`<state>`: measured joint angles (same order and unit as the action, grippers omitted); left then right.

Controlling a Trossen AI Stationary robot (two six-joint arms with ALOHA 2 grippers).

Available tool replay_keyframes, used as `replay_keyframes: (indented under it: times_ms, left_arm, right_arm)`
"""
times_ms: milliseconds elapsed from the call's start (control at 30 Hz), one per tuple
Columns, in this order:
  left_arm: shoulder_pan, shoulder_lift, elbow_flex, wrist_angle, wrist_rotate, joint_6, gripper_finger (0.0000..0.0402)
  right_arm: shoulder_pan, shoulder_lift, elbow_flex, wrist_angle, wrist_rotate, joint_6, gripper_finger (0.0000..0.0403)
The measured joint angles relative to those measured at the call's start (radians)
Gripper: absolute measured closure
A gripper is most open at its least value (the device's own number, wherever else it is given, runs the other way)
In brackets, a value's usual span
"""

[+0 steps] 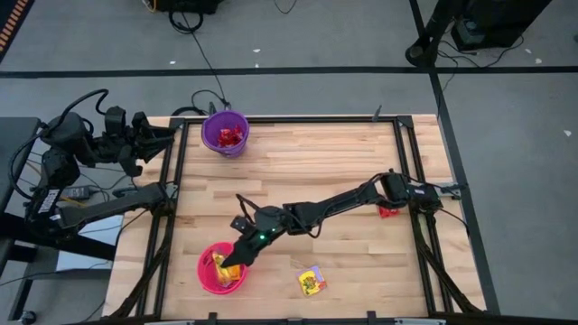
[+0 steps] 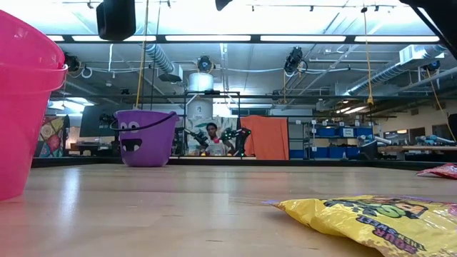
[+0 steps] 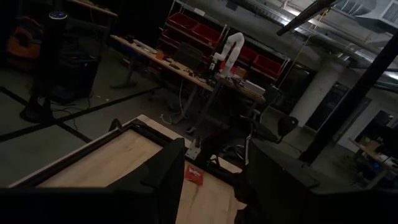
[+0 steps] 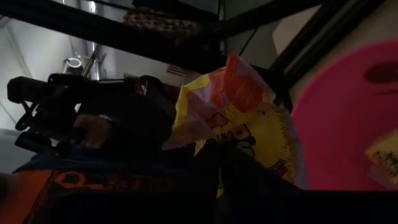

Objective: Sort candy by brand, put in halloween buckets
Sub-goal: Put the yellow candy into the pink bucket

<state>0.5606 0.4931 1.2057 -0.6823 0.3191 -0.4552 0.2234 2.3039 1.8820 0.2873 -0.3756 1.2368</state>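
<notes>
Right gripper clamping yellow packet — over pink bucket, left arm parked

High view straight down over the whole pale wooden bench, low view level at bench height facing the room, sharing the round purple plastic pail and bright pink plastic pail, wrist views close, aimed past each claw
</notes>
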Motion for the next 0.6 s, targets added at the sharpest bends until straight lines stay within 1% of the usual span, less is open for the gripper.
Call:
replay_keyframes:
  times_ms: [100,267,400,500,600]
  left_arm:
    - [0.000,0.000,0.000,0.000,0.001,-0.001,0.0220]
    - [0.000,0.000,0.000,0.000,0.024,-0.001,0.0220]
    - [0.000,0.000,0.000,-0.001,0.025,-0.001,0.0220]
    - [0.000,0.000,0.000,-0.002,0.026,0.001,0.0220]
    - [0.000,0.000,0.000,-0.001,0.026,0.003,0.0220]
  right_arm:
    - [-0.007,0.000,0.000,0.006,-0.018,-0.012,0.0350]
    - [-0.011,0.000,0.000,0.023,-0.046,-0.022,0.0292]
    - [-0.011,0.000,0.000,0.026,-0.048,-0.022,0.0251]
    - [-0.011,0.000,0.000,0.025,-0.040,-0.018,0.0233]
    - [-0.011,0.000,0.000,0.026,-0.039,-0.012,0.0228]
